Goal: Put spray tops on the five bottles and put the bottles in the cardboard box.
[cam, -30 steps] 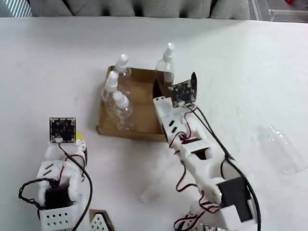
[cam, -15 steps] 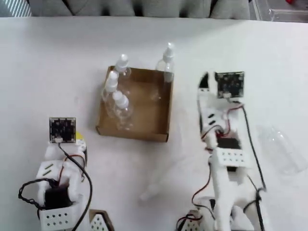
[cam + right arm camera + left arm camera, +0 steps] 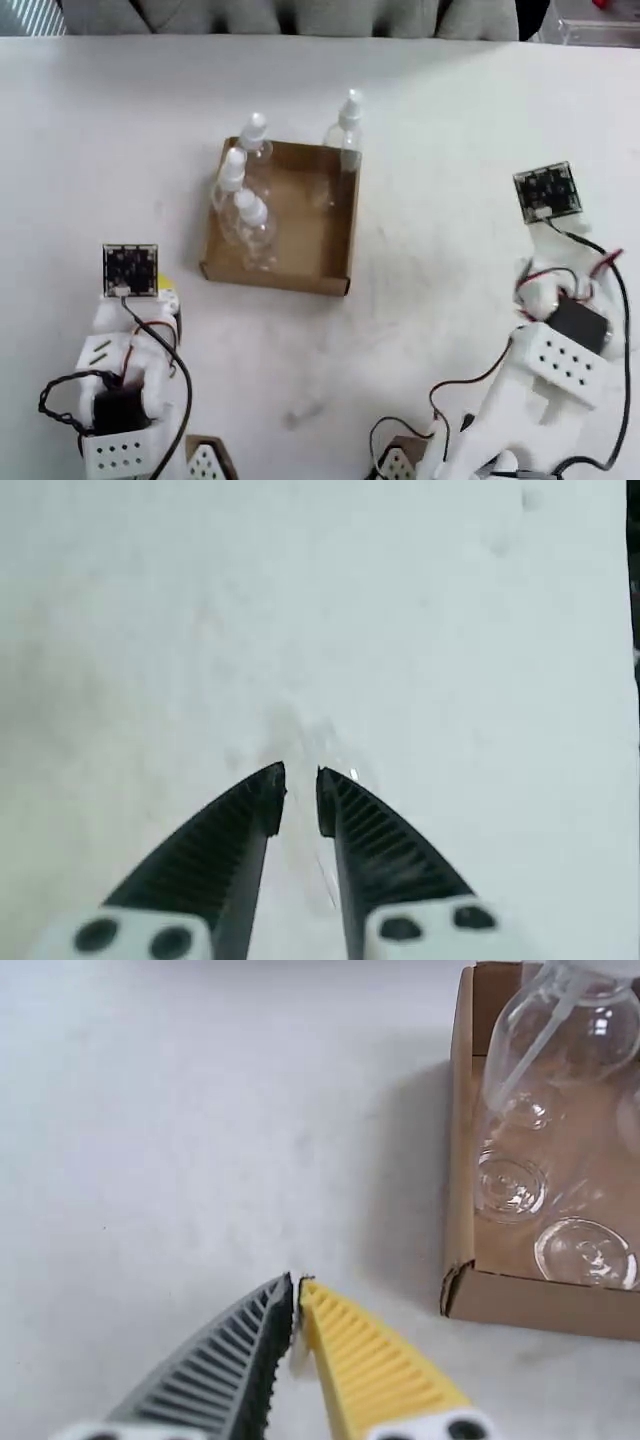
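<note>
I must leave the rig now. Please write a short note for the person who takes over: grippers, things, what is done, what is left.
Left gripper: shut on nothing, low over the table beside the box.
Right gripper: slightly open, nothing in it, over the table away from the box.
Bottles: four with spray tops stand in the box, three along one side, one in a far corner.
Done: four of five topped and boxed.
Left to do: top the fifth bottle and put it in the box.
</note>
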